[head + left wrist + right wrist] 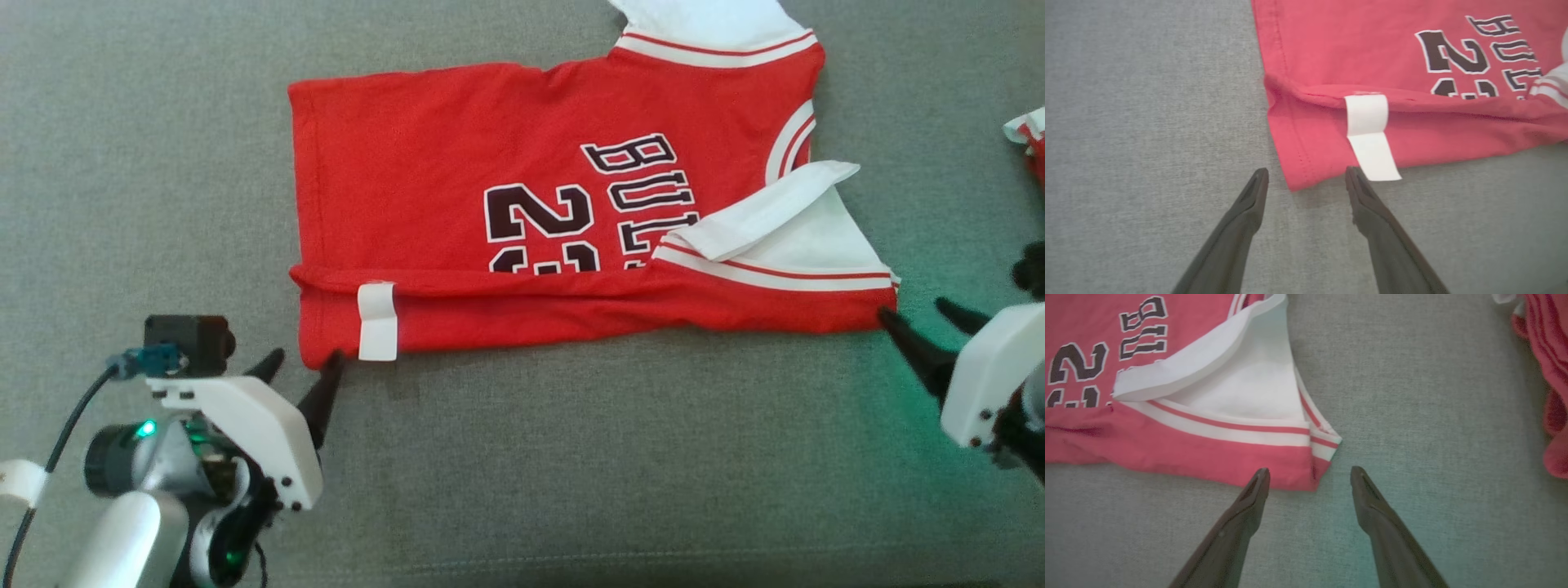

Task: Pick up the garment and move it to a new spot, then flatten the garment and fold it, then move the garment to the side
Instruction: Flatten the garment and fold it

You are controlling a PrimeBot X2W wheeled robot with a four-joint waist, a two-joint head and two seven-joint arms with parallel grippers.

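Head view shows the jersey (490, 188) on grey cloth (571, 457), near edge folded over, left gripper (306, 355) and right gripper (914, 309) spread empty at its corners, probably to grip the folded edge.

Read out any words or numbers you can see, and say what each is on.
"BUL": red jersey, remaining letters hidden under the white sleeve.
"2": same jersey; the next digit is cut off by the fold.
White tag: no readable print.
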